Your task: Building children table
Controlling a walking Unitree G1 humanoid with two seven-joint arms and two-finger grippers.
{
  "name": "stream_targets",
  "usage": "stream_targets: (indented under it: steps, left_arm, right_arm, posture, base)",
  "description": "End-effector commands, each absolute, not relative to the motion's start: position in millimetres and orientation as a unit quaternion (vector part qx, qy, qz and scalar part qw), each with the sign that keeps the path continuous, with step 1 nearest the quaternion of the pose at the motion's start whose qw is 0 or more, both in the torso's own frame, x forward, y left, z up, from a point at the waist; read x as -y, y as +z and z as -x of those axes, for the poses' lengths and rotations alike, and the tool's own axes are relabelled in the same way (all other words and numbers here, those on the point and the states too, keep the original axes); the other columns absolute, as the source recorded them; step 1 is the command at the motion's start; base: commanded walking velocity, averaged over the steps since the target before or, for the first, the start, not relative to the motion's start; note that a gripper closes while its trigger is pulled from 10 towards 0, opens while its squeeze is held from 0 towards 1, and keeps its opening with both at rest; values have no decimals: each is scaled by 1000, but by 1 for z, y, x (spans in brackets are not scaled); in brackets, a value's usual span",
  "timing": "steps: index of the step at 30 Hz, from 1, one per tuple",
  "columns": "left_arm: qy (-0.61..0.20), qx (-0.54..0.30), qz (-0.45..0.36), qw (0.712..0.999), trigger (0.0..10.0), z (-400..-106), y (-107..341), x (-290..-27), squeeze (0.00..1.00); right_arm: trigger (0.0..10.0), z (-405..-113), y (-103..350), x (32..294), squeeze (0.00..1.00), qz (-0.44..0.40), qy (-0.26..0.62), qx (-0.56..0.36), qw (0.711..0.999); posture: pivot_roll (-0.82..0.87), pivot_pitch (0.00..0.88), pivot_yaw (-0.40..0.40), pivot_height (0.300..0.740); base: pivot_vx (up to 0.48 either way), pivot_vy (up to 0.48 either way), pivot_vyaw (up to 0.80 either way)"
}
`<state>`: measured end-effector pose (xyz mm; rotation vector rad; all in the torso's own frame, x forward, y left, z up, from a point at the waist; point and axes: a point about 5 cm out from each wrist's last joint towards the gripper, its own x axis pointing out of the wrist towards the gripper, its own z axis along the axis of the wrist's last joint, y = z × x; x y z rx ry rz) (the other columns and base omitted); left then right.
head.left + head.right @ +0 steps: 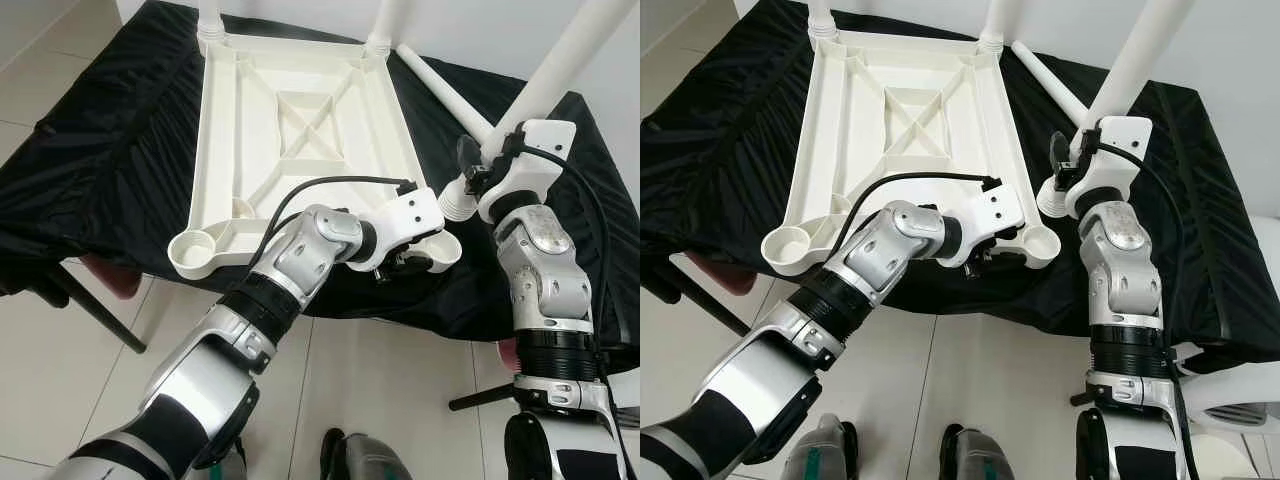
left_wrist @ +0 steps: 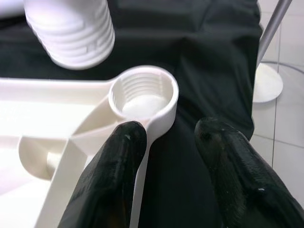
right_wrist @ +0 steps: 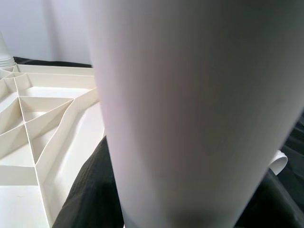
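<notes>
A white plastic table top (image 1: 215,150) lies upside down on a black cloth. Two white legs (image 1: 390,20) stand in its far corner sockets. My left gripper (image 2: 168,130) is open at the near right corner socket (image 2: 142,102), with one finger (image 2: 121,156) inside the rim and the other outside over the cloth. My right gripper (image 1: 478,165) is shut on another white leg (image 1: 560,60), held slanted. The leg's threaded end (image 2: 71,28) hangs close beside and just above that socket. The near left socket (image 1: 195,250) is open. A loose leg (image 1: 445,88) lies on the cloth at the back right.
The black cloth (image 1: 100,150) covers a low surface with its front edge just past the table top. A dark strut (image 1: 95,310) slants to the tiled floor at the left. A white stand base (image 2: 266,83) and a metal pole stand to the right. My feet (image 1: 360,460) are below.
</notes>
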<state>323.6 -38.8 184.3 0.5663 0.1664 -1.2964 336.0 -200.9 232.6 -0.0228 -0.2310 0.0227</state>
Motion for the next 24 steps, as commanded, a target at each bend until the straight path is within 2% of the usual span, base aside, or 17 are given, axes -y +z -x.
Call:
stream_targets:
  steps: [1, 4, 9, 24]
  left_arm:
    - [-528, -61, -274, 802, 10000, -333, 183, 39, 0]
    - [-493, -79, -285, 818, 10000, -339, 173, 37, 0]
    - [-462, -87, -300, 830, 10000, -345, 166, 34, 0]
    - [-445, -83, -300, 840, 10000, -351, 170, 34, 0]
  right_arm:
    - [10000, -334, 240, 204, 0, 11, 9, 134, 991]
    - [10000, -333, 241, 203, 0, 11, 10, 137, 990]
    - [10000, -332, 242, 205, 0, 12, 5, 138, 990]
    - [10000, -332, 243, 207, 0, 12, -1, 141, 990]
  posture:
    - [50, 102, -95, 740]
    - [45, 105, -91, 740]
    - [37, 107, -86, 740]
    - [33, 106, -82, 740]
  base:
    - [0, 0, 0]
    - [0, 0, 0]
    - [0, 0, 0]
    - [0, 0, 0]
